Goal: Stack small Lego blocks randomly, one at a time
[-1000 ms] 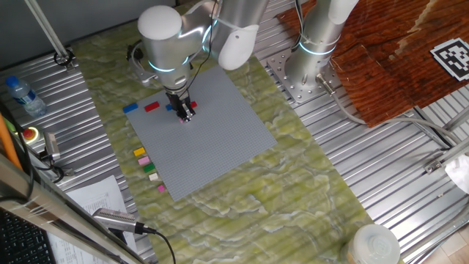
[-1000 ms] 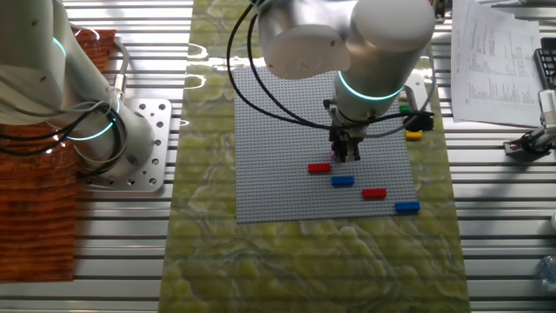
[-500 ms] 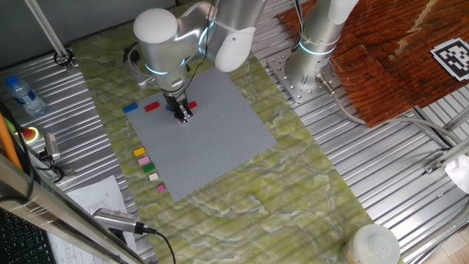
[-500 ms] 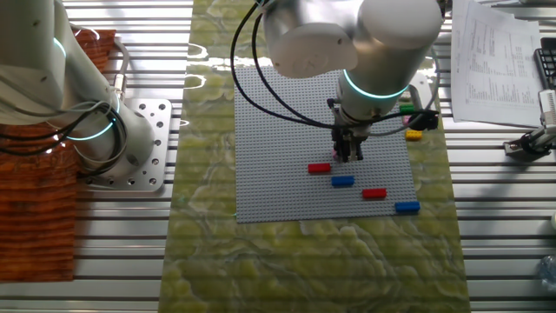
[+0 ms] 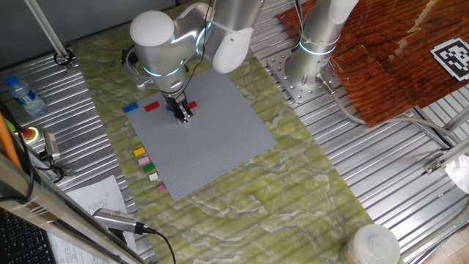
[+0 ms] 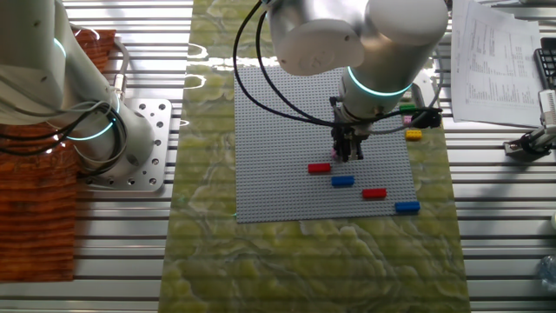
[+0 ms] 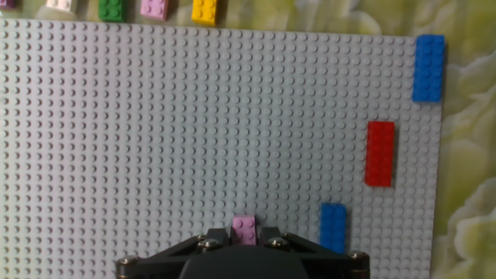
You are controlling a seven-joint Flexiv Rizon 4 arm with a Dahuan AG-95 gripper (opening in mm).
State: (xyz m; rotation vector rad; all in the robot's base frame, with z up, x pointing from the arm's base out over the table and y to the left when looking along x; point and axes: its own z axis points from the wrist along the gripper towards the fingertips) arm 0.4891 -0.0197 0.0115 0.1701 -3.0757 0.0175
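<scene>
My gripper is shut on a small pink Lego block and holds it low over the grey baseplate. In the hand view the gripper has the pink block pinched between its fingers. A blue block, a red block and another blue block lie to the right of it. In the other fixed view the gripper stands just behind a red block and a blue block.
Yellow, pink, green and cream blocks lie in a row off the baseplate's left edge. A second arm's base stands behind the plate. Papers and a water bottle lie off the mat.
The arm's upper body has shifted slightly sideways. The gripper stays shut on the pink block at nearly the same spot over the baseplate.
</scene>
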